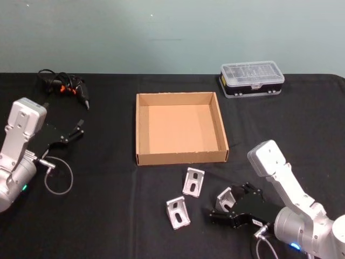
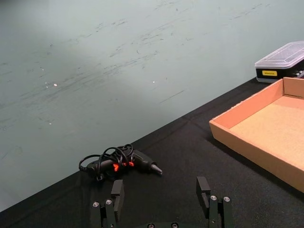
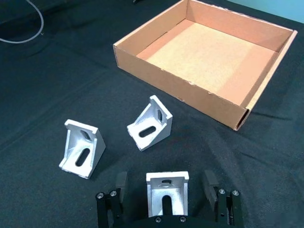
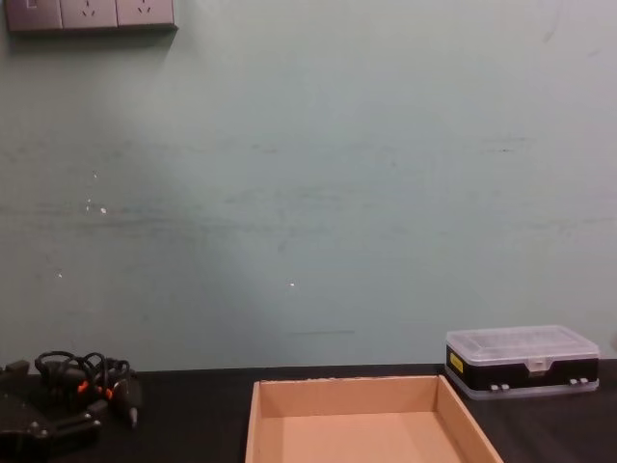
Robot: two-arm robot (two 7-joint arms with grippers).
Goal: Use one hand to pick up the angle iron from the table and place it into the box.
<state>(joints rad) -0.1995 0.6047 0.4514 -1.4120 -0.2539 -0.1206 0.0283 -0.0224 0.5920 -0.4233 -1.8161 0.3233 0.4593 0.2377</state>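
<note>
Right wrist view — right hand (image 3: 165, 178), jaws released, straddles an angle iron (image 3: 166, 192) on the table (image 3: 38, 95); left hand (image 2: 160, 186) idle at the left — likewise released.

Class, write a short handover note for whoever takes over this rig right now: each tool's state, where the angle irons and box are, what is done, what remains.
Tools: right tool is open and low at the table, fingers either side of one angle iron, not closed on it. Left tool is open, idle at the table's left.
Things: a second angle iron and a third angle iron stand in front of the box.
Done: nothing placed; box empty.
Left: close, lift, place into the box.
</note>
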